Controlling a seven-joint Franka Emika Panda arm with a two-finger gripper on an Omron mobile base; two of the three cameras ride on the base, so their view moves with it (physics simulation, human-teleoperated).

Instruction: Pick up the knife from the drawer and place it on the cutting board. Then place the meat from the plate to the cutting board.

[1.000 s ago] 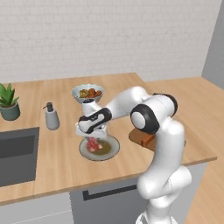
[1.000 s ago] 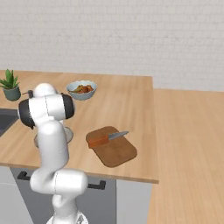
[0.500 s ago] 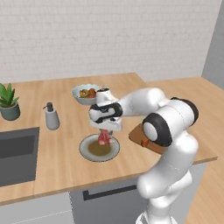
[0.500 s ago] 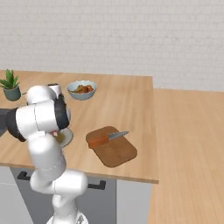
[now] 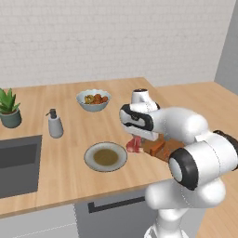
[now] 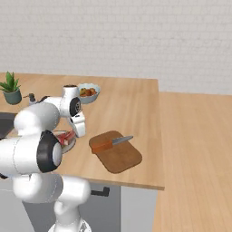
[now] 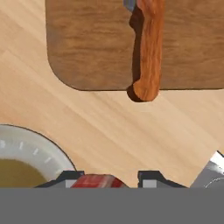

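fingers (image 7: 105,178) closed on small red white-streaked raw meat piece (image 5: 135,144) | held above light wooden counter (image 5: 69,162) between round grey plate (image 5: 105,157) and brown rounded-corner wooden cutting board (image 6: 116,152) | orange-brown-handled knife (image 6: 110,142) lay on board

Kitchen: wooden counter (image 5: 69,167), sink (image 5: 16,162), cutting board (image 6: 117,155).

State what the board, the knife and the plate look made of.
Board: wood, brown with visible grain, matte. Knife: glossy orange-brown handle, probably wood; grey blade looks like metal. Plate: smooth grey, perhaps ceramic, with a brownish centre.
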